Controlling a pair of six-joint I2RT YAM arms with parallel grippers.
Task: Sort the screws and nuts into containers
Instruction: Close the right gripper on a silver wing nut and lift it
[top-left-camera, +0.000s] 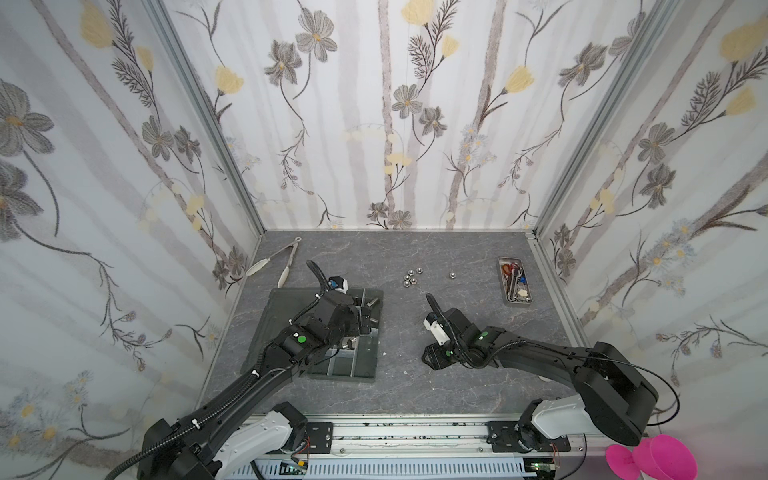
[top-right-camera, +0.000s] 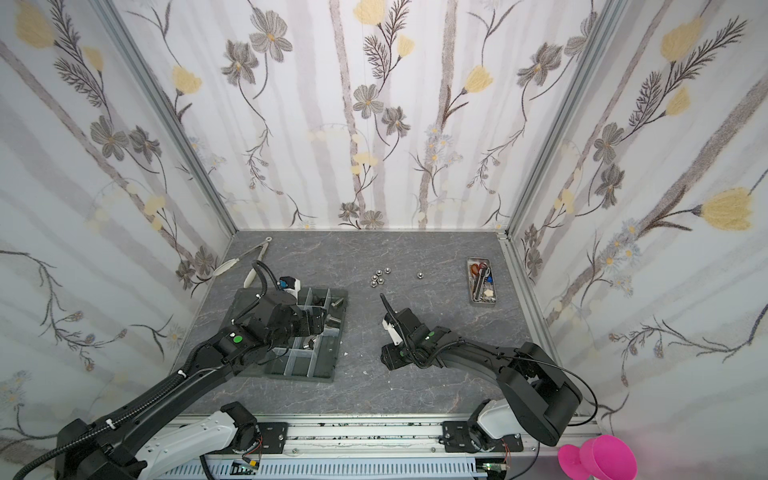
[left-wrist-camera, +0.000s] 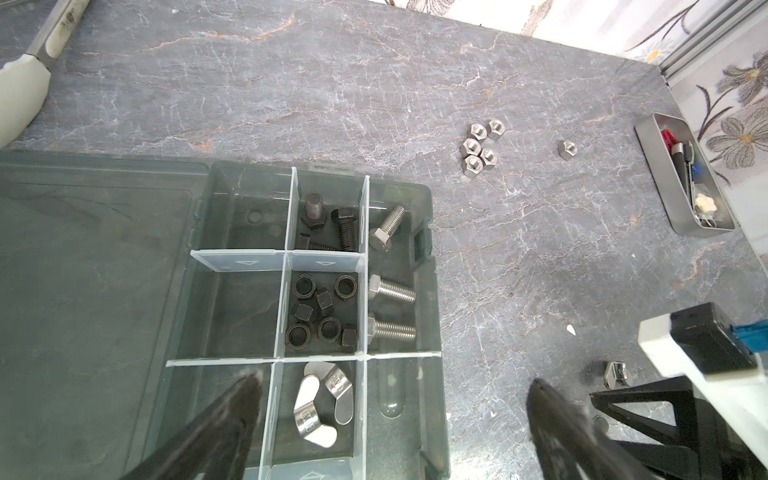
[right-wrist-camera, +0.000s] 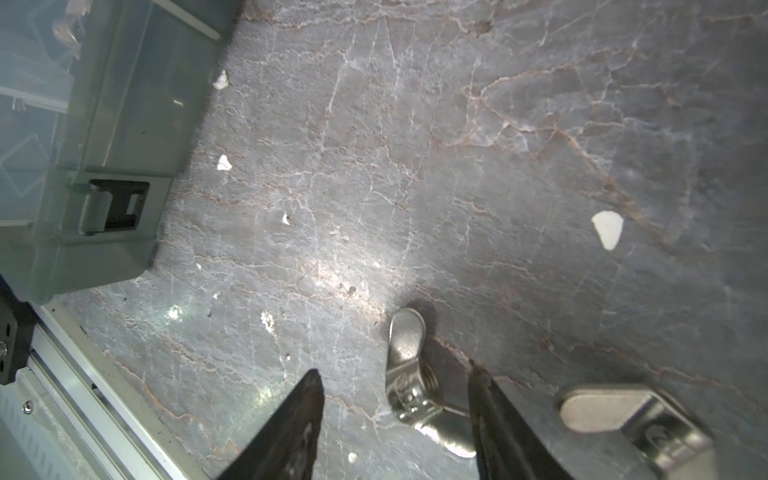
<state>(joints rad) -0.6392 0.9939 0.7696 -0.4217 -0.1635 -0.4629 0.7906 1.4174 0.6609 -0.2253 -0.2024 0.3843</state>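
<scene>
Steel, bright and threaded: three silver hex bolts lie in the cell along the latch wall of the grey translucent organiser tray. Two lie side by side, heads at the clear divider and shanks pointing to that wall; the third lies slanted. The divider tops carry embossed triangles. The next cell holds black bolts, one standing on its head with the thread up, the others lying flat. Black nuts, hex and ring-shaped, fill the cell beside them. Two pressed-metal wing nuts lie overlapped in a third cell; their wings bear stamped marks too small to read.

Five silver hex nuts sit clustered on the grey marbled table, with a sixth nearby, apart from the cluster.

Left gripper hangs over the wing-nut cell, its jaws spread wide and nothing between them. Right gripper is low over the table beside the tray, jaws partly apart around a loose wing nut that lies flat on the table with one ear pointing away from the fingers. A gap shows at one finger, so the nut is not clamped. A second one lies just outside the jaws.
</scene>
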